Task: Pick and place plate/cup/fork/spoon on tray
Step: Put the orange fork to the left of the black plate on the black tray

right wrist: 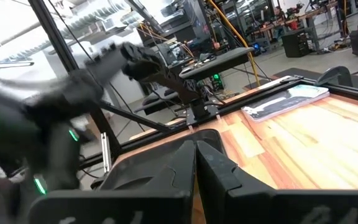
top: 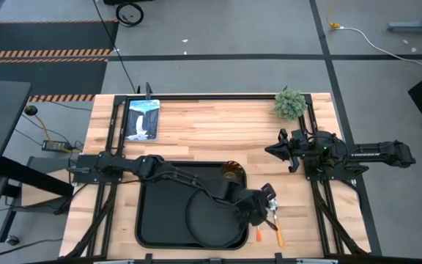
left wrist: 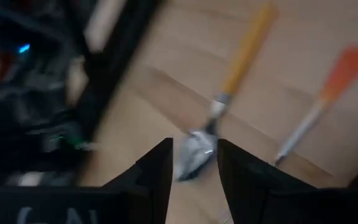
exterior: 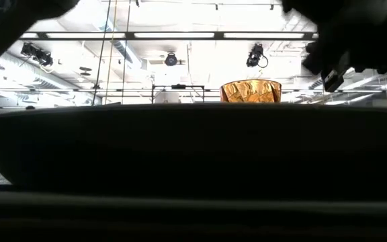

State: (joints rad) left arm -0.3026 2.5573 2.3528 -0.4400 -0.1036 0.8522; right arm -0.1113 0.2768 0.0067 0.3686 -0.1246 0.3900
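While the plate (top: 209,218) and the cup (top: 232,172) already sit on the tray (top: 152,220), cup at its far right corner, I'd call this about half done. Spoon (left wrist: 199,152) and fork (left wrist: 328,99) both lie on the table (top: 218,125) just right of the tray's near corner. Left tool (left wrist: 194,165) hovers over the spoon bowl, fingers slightly apart, nothing gripped yet. Right tool (right wrist: 196,163) waits pinched closed and empty at the table's right edge, near a small plant (top: 290,104)
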